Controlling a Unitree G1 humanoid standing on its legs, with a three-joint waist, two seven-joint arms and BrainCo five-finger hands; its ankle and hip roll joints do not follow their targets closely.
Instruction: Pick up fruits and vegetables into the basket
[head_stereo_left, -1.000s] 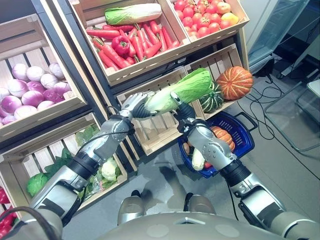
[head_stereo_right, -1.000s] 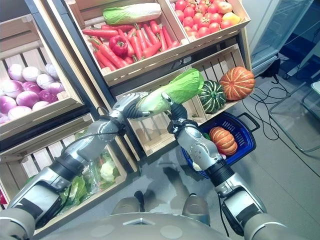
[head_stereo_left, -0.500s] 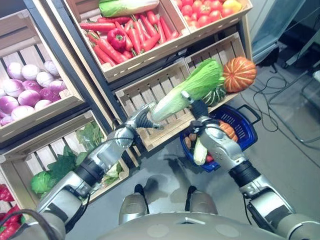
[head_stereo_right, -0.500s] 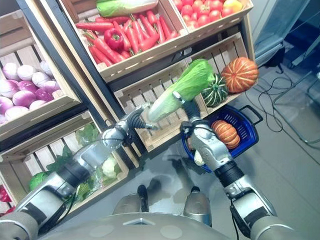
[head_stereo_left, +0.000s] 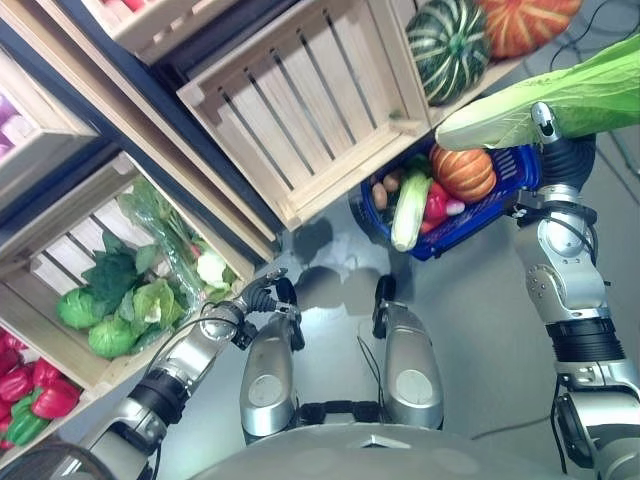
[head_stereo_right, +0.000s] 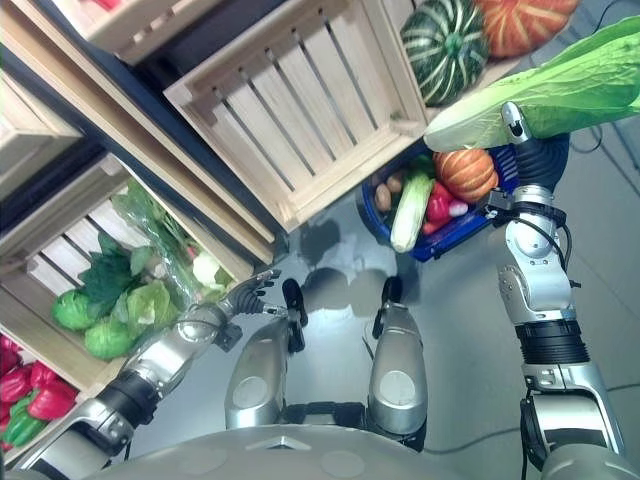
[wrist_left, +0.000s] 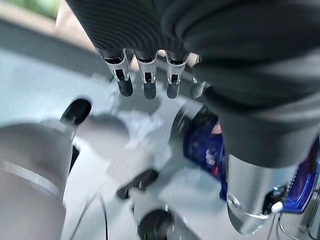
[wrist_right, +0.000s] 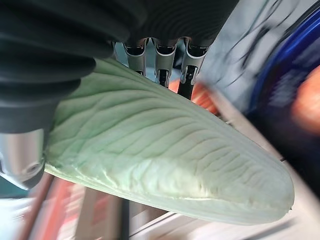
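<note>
Several things already lie in the blue basket (head_stereo_left: 520, 180) on the grey floor (head_stereo_left: 470, 330): an orange pumpkin (head_stereo_left: 462, 172), a pale green cabbage (head_stereo_left: 410, 212), something red and a few brown pieces. Just above its rim the right hand (head_stereo_left: 548, 125) grips a long napa cabbage (head_stereo_left: 560, 100), while the left hand (head_stereo_left: 262, 296) hangs low with fingers relaxed, holding nothing. Wooden crates stand behind (one slatted crate (head_stereo_left: 300, 110) bare, one with a striped squash (head_stereo_left: 447, 45), one with leafy greens (head_stereo_left: 130, 295)).
</note>
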